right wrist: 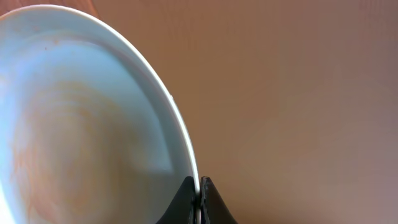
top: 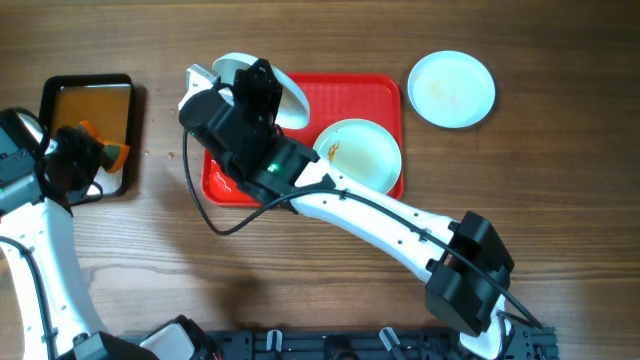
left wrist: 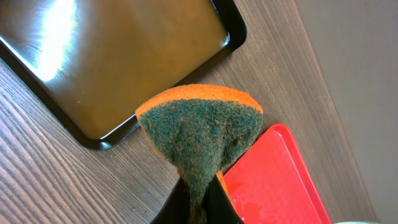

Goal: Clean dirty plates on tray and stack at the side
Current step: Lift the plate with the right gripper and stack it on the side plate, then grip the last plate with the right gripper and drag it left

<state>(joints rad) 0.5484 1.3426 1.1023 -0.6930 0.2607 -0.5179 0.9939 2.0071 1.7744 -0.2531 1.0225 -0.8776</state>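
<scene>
My right gripper (top: 262, 92) is shut on the rim of a white plate (top: 288, 95) and holds it tilted on edge over the back left of the red tray (top: 375, 88). In the right wrist view the plate (right wrist: 81, 124) shows faint orange smears, with the jaws (right wrist: 199, 190) pinching its rim. A second plate (top: 365, 152) with an orange streak lies on the tray's right side. A third plate (top: 452, 88) lies on the table right of the tray. My left gripper (left wrist: 200, 199) is shut on an orange and green sponge (left wrist: 199, 134) between the black pan and the tray (left wrist: 280, 180).
A black pan (top: 88, 110) of brownish water stands at the far left; it also shows in the left wrist view (left wrist: 124, 56). A black cable (top: 200, 205) loops over the table in front of the tray. The right arm (top: 400, 225) crosses the table diagonally.
</scene>
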